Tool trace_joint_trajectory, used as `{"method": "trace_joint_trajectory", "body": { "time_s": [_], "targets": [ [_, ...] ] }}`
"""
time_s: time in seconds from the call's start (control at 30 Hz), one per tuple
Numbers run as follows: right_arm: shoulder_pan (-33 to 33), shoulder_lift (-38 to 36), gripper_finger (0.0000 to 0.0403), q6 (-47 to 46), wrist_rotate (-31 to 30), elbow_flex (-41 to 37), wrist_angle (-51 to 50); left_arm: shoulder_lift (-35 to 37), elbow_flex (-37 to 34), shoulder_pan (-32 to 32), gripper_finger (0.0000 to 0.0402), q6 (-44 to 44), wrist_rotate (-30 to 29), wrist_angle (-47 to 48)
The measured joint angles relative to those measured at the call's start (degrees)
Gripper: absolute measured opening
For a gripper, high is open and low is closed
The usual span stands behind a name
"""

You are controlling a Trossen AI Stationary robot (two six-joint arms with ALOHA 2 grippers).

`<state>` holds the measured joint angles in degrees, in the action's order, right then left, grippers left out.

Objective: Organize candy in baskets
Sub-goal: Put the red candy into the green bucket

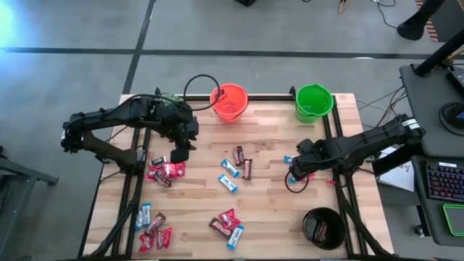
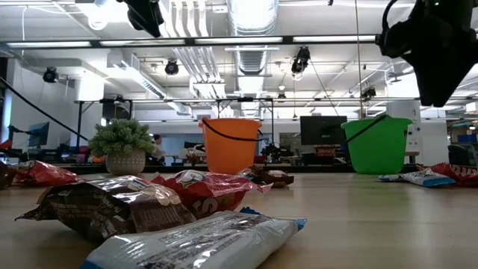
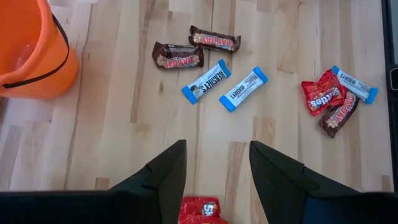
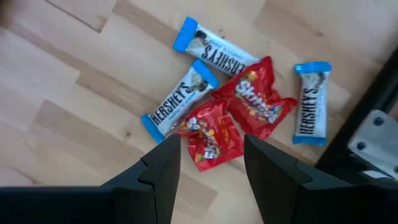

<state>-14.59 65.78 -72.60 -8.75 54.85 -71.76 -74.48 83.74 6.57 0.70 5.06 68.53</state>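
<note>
My left gripper [image 1: 179, 154] hovers open above a cluster of red candy [image 1: 166, 172] near the table's left side. In its wrist view a red candy [image 3: 200, 210] lies below, between the open fingers [image 3: 217, 146]. My right gripper [image 1: 293, 172] hangs open over a small heap by the right edge: red candies [image 4: 210, 138] and blue-and-white candies [image 4: 179, 107]. The orange basket [image 1: 229, 101] and green basket [image 1: 314, 101] stand at the far edge. The black basket [image 1: 323, 227] stands at the near right corner. In the low view both grippers are raised off the table.
More candy lies scattered: brown and blue-and-white bars mid-table [image 1: 236, 165], a group at the near left [image 1: 152, 228], and another at the near middle [image 1: 228, 226]. A small potted plant [image 2: 124, 146] stands at the far left. Metal frame rails [image 1: 339, 185] run along both sides.
</note>
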Motion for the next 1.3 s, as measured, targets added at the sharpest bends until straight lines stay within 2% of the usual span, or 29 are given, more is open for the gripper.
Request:
{"method": "trace_joint_trajectory", "body": {
  "time_s": [0.1,0.3,0.47,0.97,1.3],
  "targets": [
    [0.0,0.0,0.0164,0.4,1.6,-1.0,0.9,0.0,-0.4,0.0,0.0158,0.0,-0.1,0.0],
    [0.0,0.0,0.0164,1.5,3.7,-2.9,1.8,-1.1,-1.0,0.0,0.0158,0.0,-5.9,0.9],
    [0.0,0.0,0.0164,2.7,6.2,-5.5,3.7,-2.8,-1.0,0.0,0.0158,-0.4,-6.0,1.0],
    [0.0,0.0,0.0164,4.9,7.3,-10.6,9.5,-4.2,-1.0,0.0,0.0158,-0.3,-5.9,1.2],
    [0.0,0.0,0.0164,17.2,7.6,-11.2,10.0,-4.2,-1.0,0.0,0.0158,0.9,-5.9,1.2]
  ]
}}
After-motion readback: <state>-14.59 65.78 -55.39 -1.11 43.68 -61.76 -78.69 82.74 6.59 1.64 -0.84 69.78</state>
